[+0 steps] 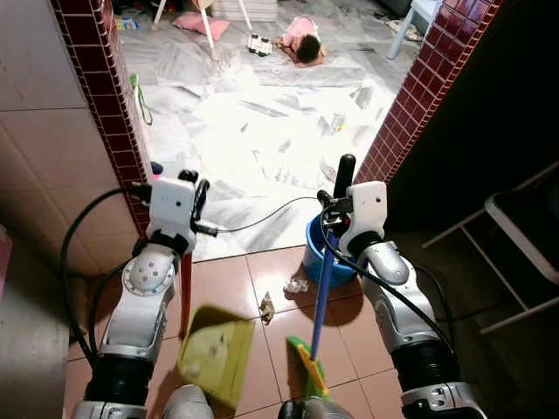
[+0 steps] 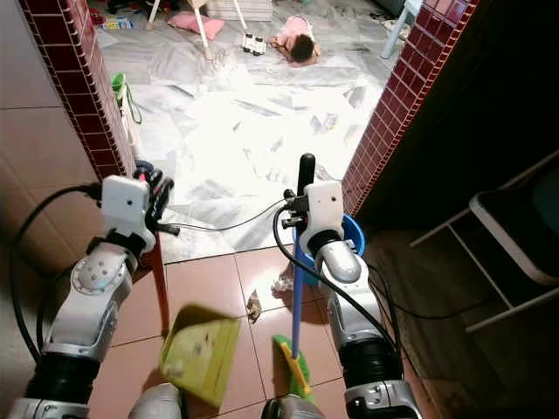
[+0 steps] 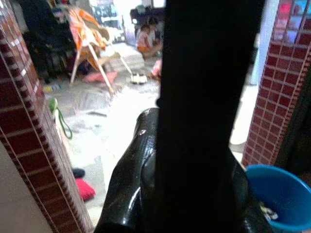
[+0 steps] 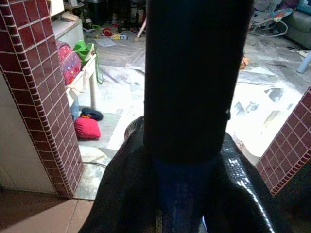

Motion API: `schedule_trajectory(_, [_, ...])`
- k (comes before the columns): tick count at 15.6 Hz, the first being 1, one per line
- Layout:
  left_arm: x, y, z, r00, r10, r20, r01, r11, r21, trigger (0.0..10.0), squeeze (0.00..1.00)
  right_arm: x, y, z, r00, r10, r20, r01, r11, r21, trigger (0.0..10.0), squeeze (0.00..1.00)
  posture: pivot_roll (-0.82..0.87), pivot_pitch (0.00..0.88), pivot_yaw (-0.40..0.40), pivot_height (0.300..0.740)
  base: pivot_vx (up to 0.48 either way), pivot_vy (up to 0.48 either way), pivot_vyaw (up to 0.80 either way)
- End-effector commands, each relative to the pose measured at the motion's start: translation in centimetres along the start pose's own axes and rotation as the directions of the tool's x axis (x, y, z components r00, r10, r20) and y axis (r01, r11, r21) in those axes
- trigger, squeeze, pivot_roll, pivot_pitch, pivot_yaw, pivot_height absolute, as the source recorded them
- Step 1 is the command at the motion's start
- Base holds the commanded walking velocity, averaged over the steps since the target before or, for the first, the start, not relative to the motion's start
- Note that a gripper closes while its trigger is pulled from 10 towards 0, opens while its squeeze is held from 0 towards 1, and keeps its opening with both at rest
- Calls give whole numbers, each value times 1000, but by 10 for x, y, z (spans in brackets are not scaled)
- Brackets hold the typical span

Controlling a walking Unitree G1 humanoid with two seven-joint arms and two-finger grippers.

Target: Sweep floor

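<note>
Your right pincer [image 1: 341, 188] gripped the blue broom [image 1: 321, 288]; your left pincer [image 1: 194, 202] clasped the yellow-green dustpan's [image 1: 215, 353] red handle, crumpled litter [image 1: 267, 306] between.

broom [image 1: 320, 288]: blue handle, green head, upright | dustpan [image 1: 217, 352]: yellow-green, red handle | debris [image 1: 267, 305] on tiles

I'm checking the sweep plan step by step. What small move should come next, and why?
Probably drag the broom head toward the crumpled scraps and pull them to the yellow-green dustpan. The right gripper holds the blue broom handle, the left gripper the dustpan's red handle; scraps lie loose between them.
</note>
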State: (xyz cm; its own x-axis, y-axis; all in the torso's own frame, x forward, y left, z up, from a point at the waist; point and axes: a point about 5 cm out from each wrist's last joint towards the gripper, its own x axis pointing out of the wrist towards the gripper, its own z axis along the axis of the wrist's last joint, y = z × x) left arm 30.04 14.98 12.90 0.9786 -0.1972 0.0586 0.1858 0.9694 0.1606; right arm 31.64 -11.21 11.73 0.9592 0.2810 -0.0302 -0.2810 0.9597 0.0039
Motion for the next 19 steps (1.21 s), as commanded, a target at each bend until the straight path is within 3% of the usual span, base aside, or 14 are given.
schedule_trajectory(1, [2, -8, 12, 998, -31, 48, 31, 1000, -3, 10000, 0, 3, -4, 3, 1000, -16, 3, 16, 1000, -1, 10000, 0, 12, 27, -81, 740, 0, 0, 0])
schedule_trajectory(4, [2, -7, 13, 999, -34, 43, 34, 999, -1, 10000, 0, 4, -3, 2, 1000, -12, -3, 12, 1000, -2, 10000, 0, 17, 26, -82, 740, 0, 0, 0])
schedule_trajectory(19, [2, -9, 14, 998, -47, 35, 47, 999, -5, 10000, 0, 7, -1, 1, 1000, 2, -9, -2, 1000, -16, 10000, 0, 22, 21, -90, 740, -290, 0, 0])
